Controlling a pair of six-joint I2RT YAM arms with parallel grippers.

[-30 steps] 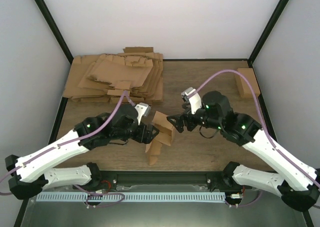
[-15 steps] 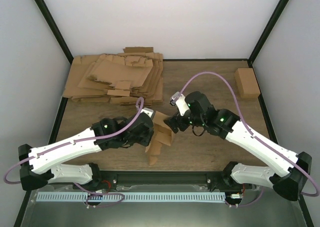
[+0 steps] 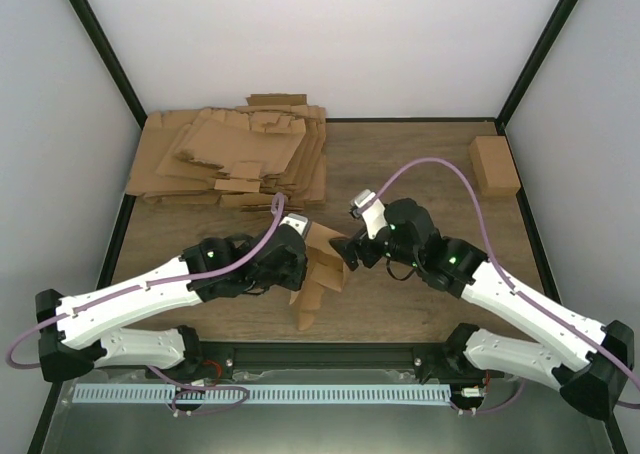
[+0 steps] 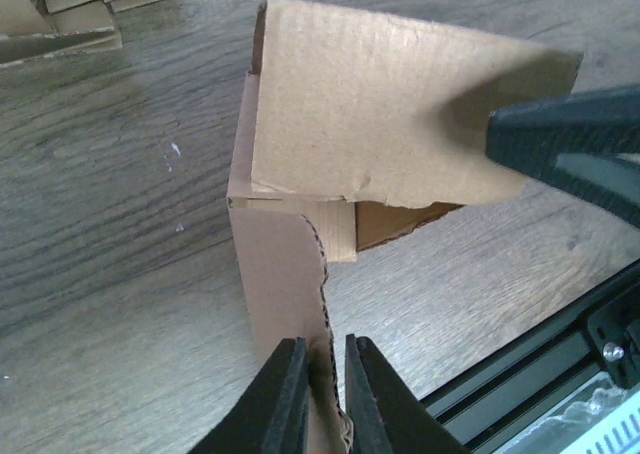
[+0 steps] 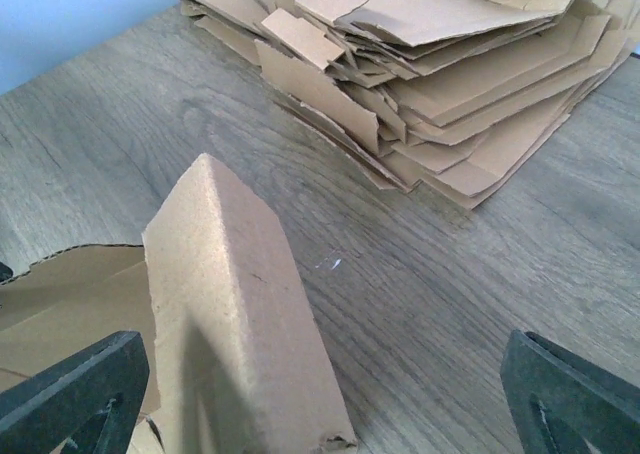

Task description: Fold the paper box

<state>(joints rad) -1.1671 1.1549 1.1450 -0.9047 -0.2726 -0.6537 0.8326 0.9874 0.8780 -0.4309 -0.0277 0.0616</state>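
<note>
Box [image 3: 318,266]: one brown die-cut piece, lying near the middle of the table [image 3: 420,174] toward its near edge, between the two grippers.

Condition: partly raised. One wall stands upright. A broad panel is bent over it at a crease and slants above the hollow underneath. A long flap with a perforated edge trails toward the arm bases. No closed carton shape shows yet.

Left gripper [image 4: 322,359]: jaws clenched on the perforated edge of the lower flap, pinning it.

Right gripper [image 5: 320,384]: jaws spread wide, gripping nothing. A raised panel stands between its fingers, and one finger tip appears to lie against the slanted panel in the left wrist view.

Progress, as judged: early to middle. The first creases are formed, but the remaining walls, end flaps and tabs look unfolded and untucked.

Also present: a heap [image 3: 235,159] of flat sheets at the far left, and a small finished carton [image 3: 495,164] at the far right, well apart.
</note>
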